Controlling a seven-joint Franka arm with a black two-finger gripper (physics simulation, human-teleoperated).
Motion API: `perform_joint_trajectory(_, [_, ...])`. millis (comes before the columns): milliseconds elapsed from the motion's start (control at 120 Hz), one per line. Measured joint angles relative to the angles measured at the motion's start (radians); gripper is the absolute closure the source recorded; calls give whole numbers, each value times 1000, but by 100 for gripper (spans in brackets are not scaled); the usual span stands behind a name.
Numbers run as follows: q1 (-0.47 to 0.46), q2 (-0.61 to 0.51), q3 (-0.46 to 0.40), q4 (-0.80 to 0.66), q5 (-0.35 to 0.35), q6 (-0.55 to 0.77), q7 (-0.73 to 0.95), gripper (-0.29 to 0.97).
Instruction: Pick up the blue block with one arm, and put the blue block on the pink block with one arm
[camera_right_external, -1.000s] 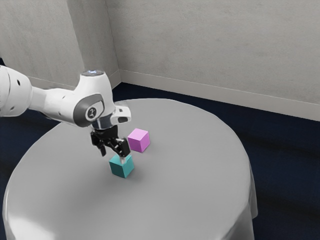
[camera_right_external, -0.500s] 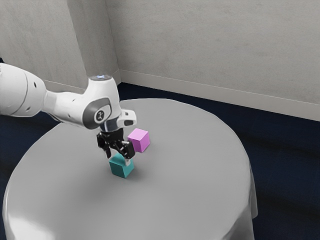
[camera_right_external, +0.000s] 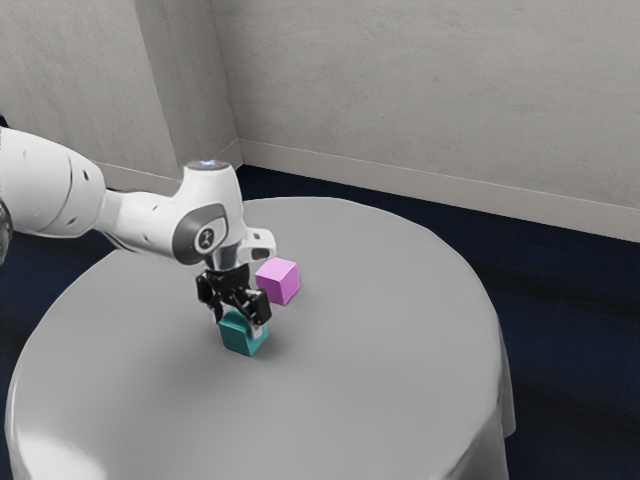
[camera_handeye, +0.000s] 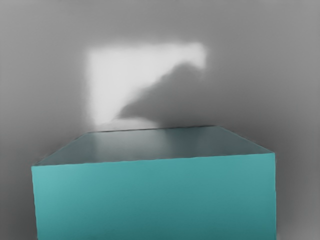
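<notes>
**Gripper down at the solid teal-blue block, next to the matte pink block**

The small pink block sits on the round table, which is draped in a smooth grey cloth. It stands flat and alone, with nothing on top of it. The blue block rests on the cloth just beside the pink block, on the side nearer the camera and a little toward the exterior view's left. A narrow strip of cloth shows between the two, so they do not touch.

The white jointed arm reaches in from the exterior view's left and ends on that same near side of the pink block. The black two-finger gripper points straight down there. Its fingers are spread apart and lowered to the upper edge of the blue block, one on each side, and they are not closed against it.

In the wrist view the blue block lies right under the hand, flat on the grey cloth, with its top face and one side face in sight.
</notes>
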Motion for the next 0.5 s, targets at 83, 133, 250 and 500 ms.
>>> perform_joint_trajectory(83, [-5, 14, 4, 18, 1, -1, 1, 0])
perform_joint_trajectory(133, [-6, 21, 4, 21, 2, -2, 2, 0])
perform_joint_trajectory(250, [-9, 30, 5, 23, 2, -2, 3, 0])
perform_joint_trajectory(500, [-11, 40, 5, 23, 0, 0, 4, 17])
